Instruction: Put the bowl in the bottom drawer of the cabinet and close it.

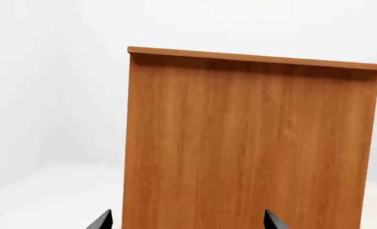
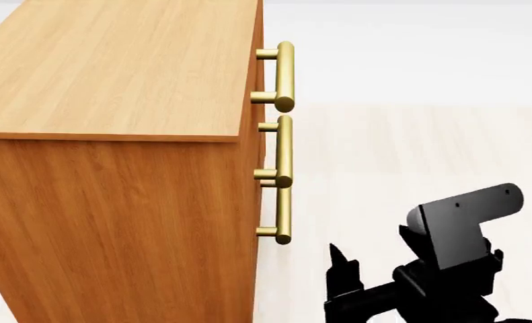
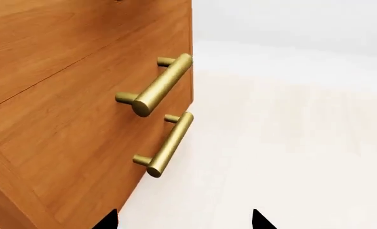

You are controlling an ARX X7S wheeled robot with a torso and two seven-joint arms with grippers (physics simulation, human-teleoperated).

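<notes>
Beside the upright cabinet (image 2: 113,202), horizontal brass handles (image 2: 284,178) facing the right gripper (image 3: 185,222), fingers spread wide

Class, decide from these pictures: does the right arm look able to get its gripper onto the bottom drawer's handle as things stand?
Probably yes. The right gripper is open and faces the cabinet front, with the lowest brass handle just ahead and nothing between them. The bottom drawer appears shut.
</notes>
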